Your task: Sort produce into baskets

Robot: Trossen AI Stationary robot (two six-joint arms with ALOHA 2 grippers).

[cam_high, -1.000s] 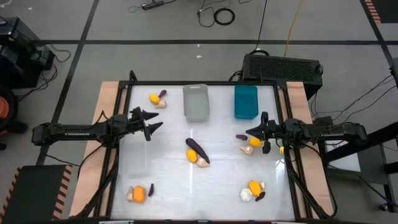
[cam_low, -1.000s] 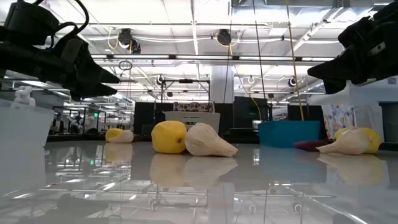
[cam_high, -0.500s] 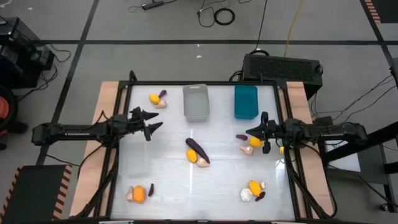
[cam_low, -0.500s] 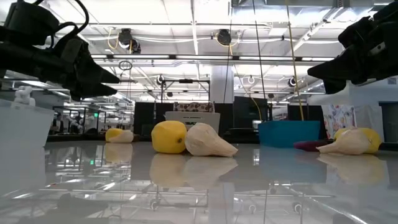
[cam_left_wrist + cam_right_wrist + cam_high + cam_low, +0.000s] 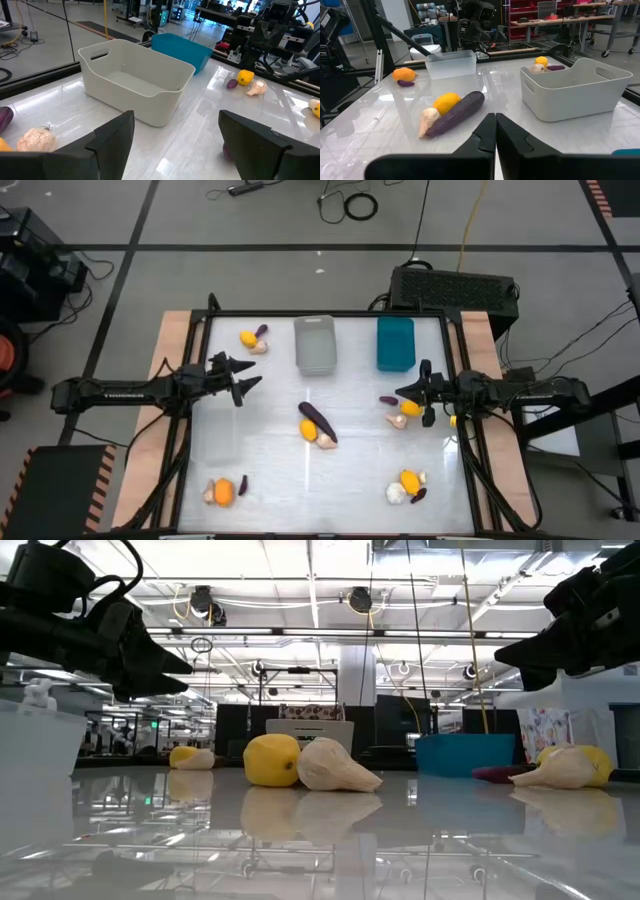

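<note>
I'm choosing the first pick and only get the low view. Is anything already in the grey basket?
Observer: No. The left wrist view looks down into the grey basket, and it holds nothing.
Operator: Is there anything behind the yellow fruit and the garlic bulb in front of me?
Observer: Yes, a purple eggplant lies against them. They hide it in your view.
Operator: Which arm looks ready to take it?
Observer: Probably the left. The left gripper has its jaws open, while the jaws of the right gripper are shut.
</note>
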